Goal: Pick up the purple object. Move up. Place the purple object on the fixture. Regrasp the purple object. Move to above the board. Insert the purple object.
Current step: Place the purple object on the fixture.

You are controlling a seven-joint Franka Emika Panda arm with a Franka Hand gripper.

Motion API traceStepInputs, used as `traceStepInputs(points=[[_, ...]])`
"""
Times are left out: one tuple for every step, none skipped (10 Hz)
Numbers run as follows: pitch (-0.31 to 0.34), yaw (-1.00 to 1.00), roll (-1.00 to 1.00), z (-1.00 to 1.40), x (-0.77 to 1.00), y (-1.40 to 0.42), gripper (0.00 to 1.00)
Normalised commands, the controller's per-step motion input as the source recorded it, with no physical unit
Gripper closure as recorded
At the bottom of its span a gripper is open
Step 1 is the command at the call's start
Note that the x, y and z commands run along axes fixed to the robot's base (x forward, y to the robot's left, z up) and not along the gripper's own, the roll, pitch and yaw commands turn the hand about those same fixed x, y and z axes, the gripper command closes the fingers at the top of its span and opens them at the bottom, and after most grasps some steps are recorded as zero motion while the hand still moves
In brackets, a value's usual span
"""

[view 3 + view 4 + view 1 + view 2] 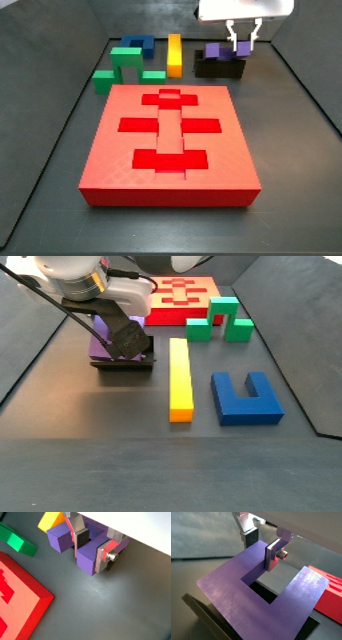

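The large red slab board (pixel 170 140) with darker recesses is lying mid-worktop. Beyond it, the small black boxy fixture (pixel 221 68) is carrying the purple U-shaped plastic block (pixel 214 50). The gripper (pixel 89 545) is reaching down there, its silver fingers (pixel 105 556) closed around one purple prong.

gripper (pixel 90 549) | flat silver finger plates, dark pads, one round silver screw (side of a plate) | white housing above | black cables, possibly sleeved, along wrist in a side view
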Motion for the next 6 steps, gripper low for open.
traceStepInputs(points=[[0.163,-0.01,0.14,-0.07,0.0,0.0,1.0],[0.183,0.0,0.15,-0.07,0.0,0.0,1.0],[0.02,0.0,0.04,0.0,0.0,0.0,1.0],[0.0,0.0,0.04,0.0,0.0,0.0,1.0],[0.0,0.0,0.01,0.0,0.0,0.0,1.0],[0.0,0.0,0.05,0.0,0.0,0.0,1.0]])
